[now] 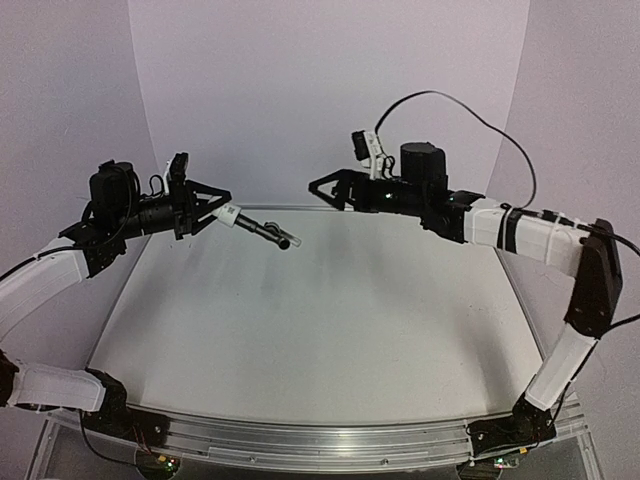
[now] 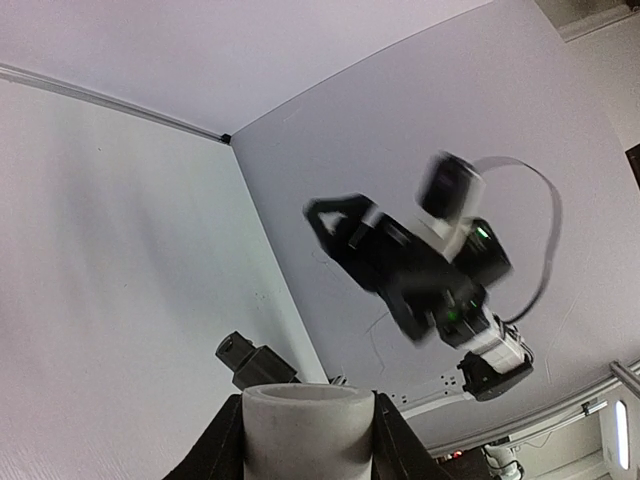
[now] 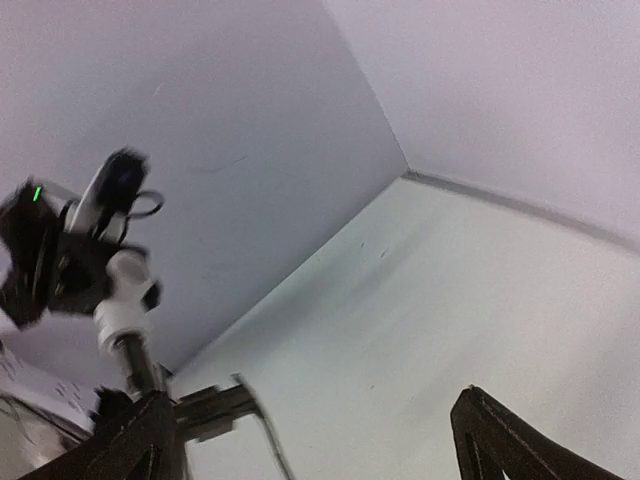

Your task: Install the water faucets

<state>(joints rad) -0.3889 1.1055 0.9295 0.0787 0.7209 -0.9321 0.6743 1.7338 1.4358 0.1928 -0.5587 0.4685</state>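
My left gripper (image 1: 224, 211) is shut on the stubby white fitting (image 1: 233, 218), held in the air over the table's back left. The black tap (image 1: 268, 233) sticks out from the fitting toward the right, with its lever end lowest. In the left wrist view the white fitting (image 2: 308, 432) sits between my fingers (image 2: 215, 450) and part of the black tap (image 2: 252, 362) shows behind it. My right gripper (image 1: 318, 188) is open and empty, raised at the back centre, apart from the tap. In the right wrist view the gripper (image 3: 320, 452) is wide open, with the fitting (image 3: 124, 297) and tap (image 3: 212, 406) at the left.
The white table top (image 1: 320, 330) lies below both arms, with a metal rail (image 1: 330, 440) along its near edge. White walls (image 1: 330, 90) enclose the back and sides. A black cable (image 1: 480, 115) loops above the right arm.
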